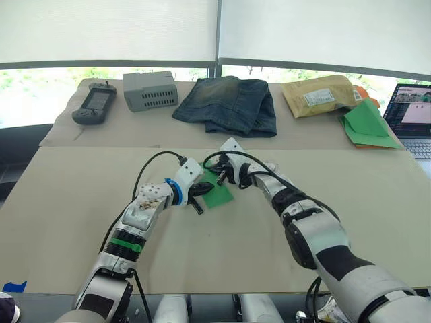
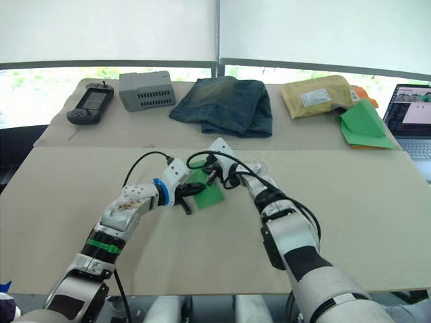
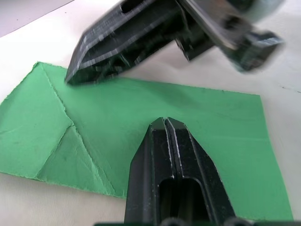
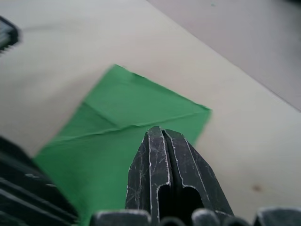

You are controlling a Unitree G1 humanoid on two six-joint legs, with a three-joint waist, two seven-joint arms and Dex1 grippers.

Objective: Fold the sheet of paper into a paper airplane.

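Reaching inward, left gripper (image 3: 165, 123) and right gripper (image 4: 157, 133), fingers pressed together, meet at a low slant over the creased sheet of paper (image 3: 141, 122) beneath them

Sheet of paper (image 2: 206, 192) flat on table (image 2: 350, 202), near centre. Left hand (image 2: 185, 195) at sheet's left edge; right hand (image 2: 214, 176) at its far edge; whether either touches sheet unclear. Along far side of table, left to right: dark handheld device (image 2: 88, 103), grey box (image 2: 146, 89), folded jeans (image 2: 225, 104), tan padded envelope (image 2: 320, 95), green paper heap (image 2: 364, 126) on orange sheet (image 2: 364, 93). Laptop (image 2: 412, 116) at right edge, screen lit.
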